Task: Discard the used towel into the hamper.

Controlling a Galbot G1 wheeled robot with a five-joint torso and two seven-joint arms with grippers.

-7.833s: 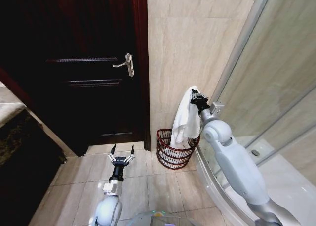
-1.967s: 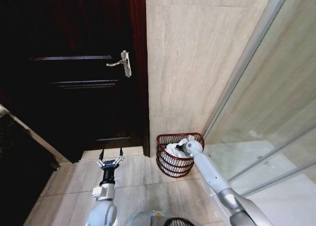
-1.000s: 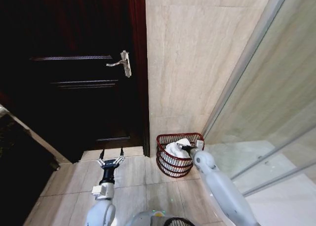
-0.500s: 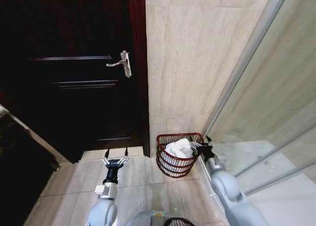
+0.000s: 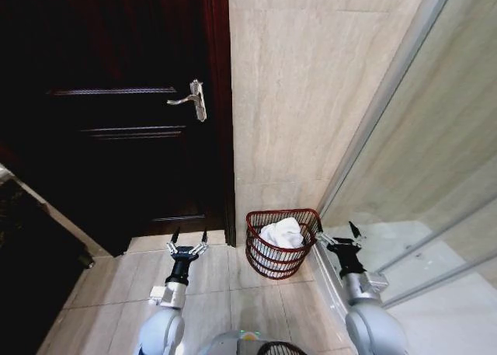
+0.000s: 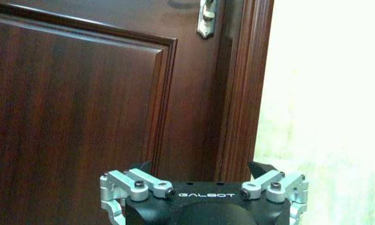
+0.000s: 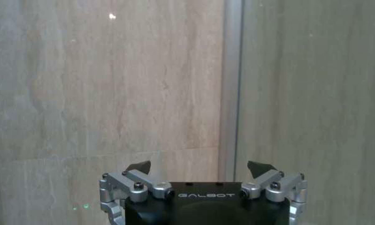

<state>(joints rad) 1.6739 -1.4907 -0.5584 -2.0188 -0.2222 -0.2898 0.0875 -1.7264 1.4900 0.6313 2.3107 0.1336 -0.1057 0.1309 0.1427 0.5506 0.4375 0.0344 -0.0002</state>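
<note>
One crumpled white cloth towel (image 5: 282, 232) lies bundled inside the small round dark red-brown open-weave wire hamper (image 5: 264, 255), which stands on the beige tiled floor (image 5: 225, 293) at the foot of the tiled wall, between the dark wooden door (image 5: 116, 106) and the glass shower screen (image 5: 435, 176). The right tool (image 5: 336, 234) is just beside the hamper's rim, fingers spread wide and empty. The left tool (image 5: 186, 240) hangs near the door, likewise spread wide. The towel looks soft, light and limp; any raised fold would serve as a hold. The discard appears done.
</note>
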